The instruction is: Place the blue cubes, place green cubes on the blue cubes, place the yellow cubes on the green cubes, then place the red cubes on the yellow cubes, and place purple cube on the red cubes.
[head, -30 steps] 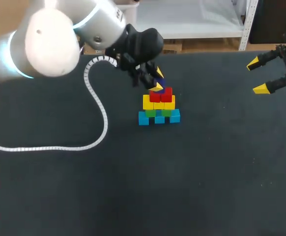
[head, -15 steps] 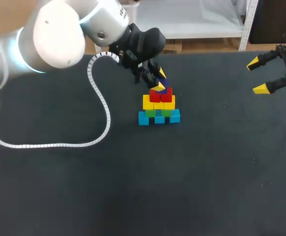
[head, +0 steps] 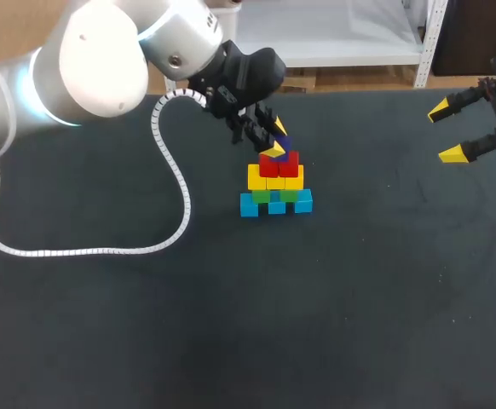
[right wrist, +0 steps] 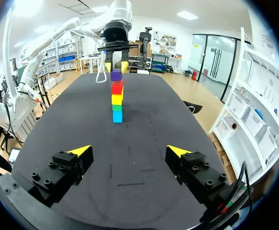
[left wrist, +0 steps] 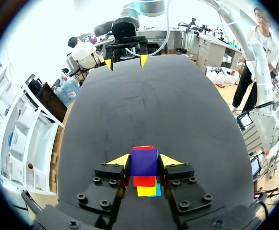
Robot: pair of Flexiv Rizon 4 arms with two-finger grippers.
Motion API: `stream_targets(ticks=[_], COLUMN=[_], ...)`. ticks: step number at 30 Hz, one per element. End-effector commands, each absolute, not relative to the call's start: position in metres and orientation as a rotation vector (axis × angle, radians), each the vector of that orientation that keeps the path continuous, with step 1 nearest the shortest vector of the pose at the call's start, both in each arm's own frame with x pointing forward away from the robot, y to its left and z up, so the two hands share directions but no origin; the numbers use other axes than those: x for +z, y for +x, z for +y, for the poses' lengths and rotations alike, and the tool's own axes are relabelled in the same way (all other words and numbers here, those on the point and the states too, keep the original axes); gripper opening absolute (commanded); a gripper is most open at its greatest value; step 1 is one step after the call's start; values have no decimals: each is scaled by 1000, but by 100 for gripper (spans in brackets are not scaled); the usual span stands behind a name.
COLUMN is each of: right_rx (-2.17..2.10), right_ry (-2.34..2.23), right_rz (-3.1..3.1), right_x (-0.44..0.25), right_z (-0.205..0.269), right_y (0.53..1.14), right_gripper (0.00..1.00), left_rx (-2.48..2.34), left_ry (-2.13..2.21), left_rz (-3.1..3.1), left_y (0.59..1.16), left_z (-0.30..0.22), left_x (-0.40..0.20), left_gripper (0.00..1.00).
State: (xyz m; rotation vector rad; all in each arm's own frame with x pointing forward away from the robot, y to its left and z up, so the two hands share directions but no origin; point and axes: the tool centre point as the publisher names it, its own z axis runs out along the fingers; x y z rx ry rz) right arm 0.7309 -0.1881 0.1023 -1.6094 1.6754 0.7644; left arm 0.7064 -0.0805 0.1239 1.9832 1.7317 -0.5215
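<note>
A pyramid of cubes stands mid-table: blue cubes (head: 275, 204) at the base, then green cubes (head: 273, 195), yellow cubes (head: 274, 178) and red cubes (head: 279, 164). My left gripper (head: 275, 139) is shut on the purple cube (head: 281, 145) directly over the red ones; whether it touches them I cannot tell. In the left wrist view the purple cube (left wrist: 144, 162) sits between both fingers, hiding most of the red cube (left wrist: 144, 181) and yellow cube (left wrist: 145, 190) beneath. My right gripper (head: 446, 131) stays open and empty at the far right edge. From there the stack (right wrist: 117, 99) rises well ahead of my right gripper (right wrist: 129, 151).
A white coiled cable (head: 175, 192) from my left arm loops across the black table (head: 316, 324) to the left of the stack.
My left arm's elbow swung a little and its gripper, still holding the purple cube, shifted slightly right over the red cubes. The right arm stayed put.
</note>
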Motion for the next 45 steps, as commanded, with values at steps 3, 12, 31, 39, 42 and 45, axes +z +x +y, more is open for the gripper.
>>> stream_targets(ticks=[3, 12, 31, 39, 42, 45], right_rx=[764, 764, 764, 764, 764, 764], right_ry=[-1609, -1609, -1609, -1609, -1609, -1609], right_rz=[1674, 1674, 1674, 1674, 1674, 1674], right_x=[102, 102, 102, 102, 102, 102], right_z=[-188, -188, -188, -188, -188, -188], right_y=[731, 731, 731, 731, 731, 731], right_gripper=[100, 100, 100, 100, 100, 100], left_rx=[-523, -528, -541, -496, -468, -468], left_ry=[1980, 1974, 1966, 1927, 1934, 1905], left_rz=[1732, 1737, 1749, 1681, 1629, 1597], left_y=[709, 710, 708, 704, 699, 692], left_z=[-81, -82, -82, -69, -57, -39], left_x=[122, 119, 116, 150, 172, 187], left_gripper=[0, 0, 86, 100, 100, 100])
